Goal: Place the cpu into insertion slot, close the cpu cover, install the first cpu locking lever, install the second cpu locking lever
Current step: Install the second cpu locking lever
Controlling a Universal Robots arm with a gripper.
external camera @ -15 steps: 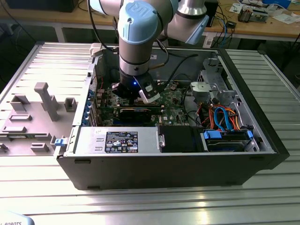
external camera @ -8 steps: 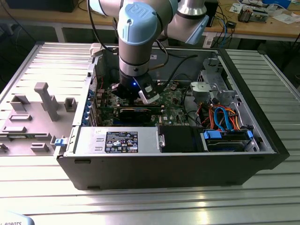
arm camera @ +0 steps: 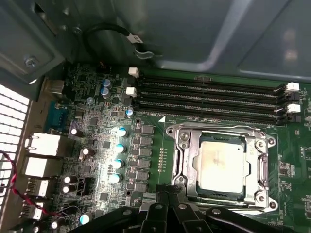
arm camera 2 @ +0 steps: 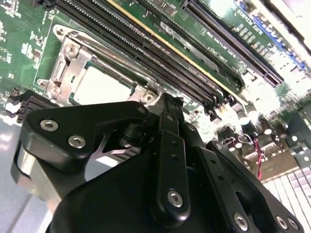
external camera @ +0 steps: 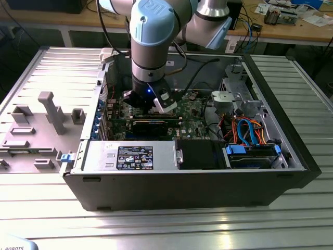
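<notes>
Gripper (arm camera: 167, 194): fingers pressed together, nothing held, tips just beside socket rim | cpu (arm camera: 221, 167): seated in insertion slot (arm camera: 182, 162), cpu cover (arm camera: 265, 167) closed over it | exterior view: arm lowered into open computer case (external camera: 281, 172); socket hidden there

Robotics lab: open computer case (external camera: 208, 182) on slatted aluminium table (external camera: 156, 224), cluttered workbench (external camera: 291, 28).
</notes>
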